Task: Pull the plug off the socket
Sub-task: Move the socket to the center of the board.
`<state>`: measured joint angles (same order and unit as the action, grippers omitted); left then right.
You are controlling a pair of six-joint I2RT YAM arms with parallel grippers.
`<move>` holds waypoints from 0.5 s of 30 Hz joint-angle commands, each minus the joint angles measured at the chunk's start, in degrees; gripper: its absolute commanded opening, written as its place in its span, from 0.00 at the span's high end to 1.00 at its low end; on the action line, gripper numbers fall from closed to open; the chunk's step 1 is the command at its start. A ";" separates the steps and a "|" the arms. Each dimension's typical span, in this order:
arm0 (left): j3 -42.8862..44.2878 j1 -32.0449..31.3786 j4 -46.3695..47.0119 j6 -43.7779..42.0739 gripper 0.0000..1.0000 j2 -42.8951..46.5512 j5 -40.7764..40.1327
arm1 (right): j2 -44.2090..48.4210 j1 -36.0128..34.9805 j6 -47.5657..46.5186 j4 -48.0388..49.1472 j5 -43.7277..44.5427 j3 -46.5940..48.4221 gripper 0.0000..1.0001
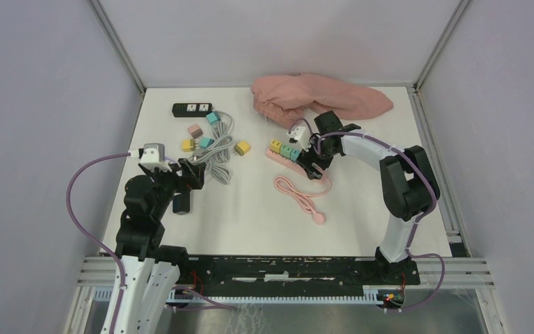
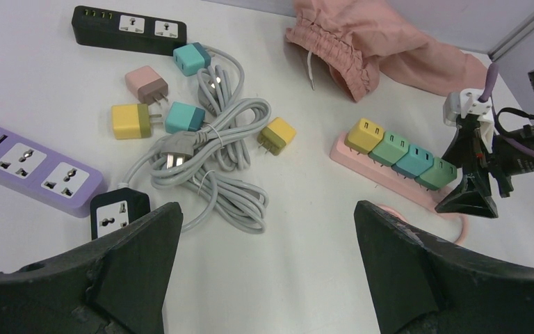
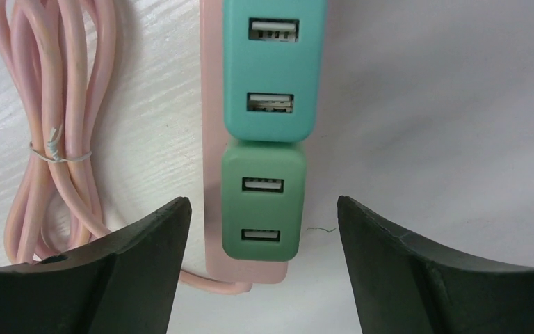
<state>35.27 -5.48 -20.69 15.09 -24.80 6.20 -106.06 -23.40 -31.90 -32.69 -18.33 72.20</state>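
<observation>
A pink power strip point(image 1: 283, 158) lies mid-table with several plugs seated in a row: yellow, green, teal, green. In the right wrist view the end green plug point(image 3: 263, 209) and a teal plug point(image 3: 271, 66) sit on the strip point(image 3: 212, 209). My right gripper point(image 3: 263, 229) is open, hovering over the strip's cord end, with its fingers on either side of the green plug and not touching it. It also shows in the top view point(image 1: 313, 167). My left gripper point(image 2: 268, 229) is open and empty high beside the coiled grey cable left of centre.
A coiled grey cable point(image 2: 212, 156) with loose plugs, a black strip point(image 1: 192, 109), a purple strip point(image 2: 35, 167) and a black adapter point(image 2: 117, 212) lie on the left. Pink cloth point(image 1: 320, 97) is at the back. The pink cord point(image 1: 299, 195) coils in front.
</observation>
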 commanded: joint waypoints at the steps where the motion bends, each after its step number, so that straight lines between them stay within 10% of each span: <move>1: 0.27 0.38 2.93 -2.26 0.00 0.59 0.91 | -1.17 -1.03 -0.95 -1.18 2.30 2.62 0.21; 15: 0.24 0.44 2.92 -2.26 0.00 0.90 1.23 | -1.81 -1.44 -3.48 -4.21 0.81 3.86 0.62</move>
<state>35.27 -5.48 -20.64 15.09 -24.58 6.24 -108.62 -24.73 -32.88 -35.20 -16.43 73.63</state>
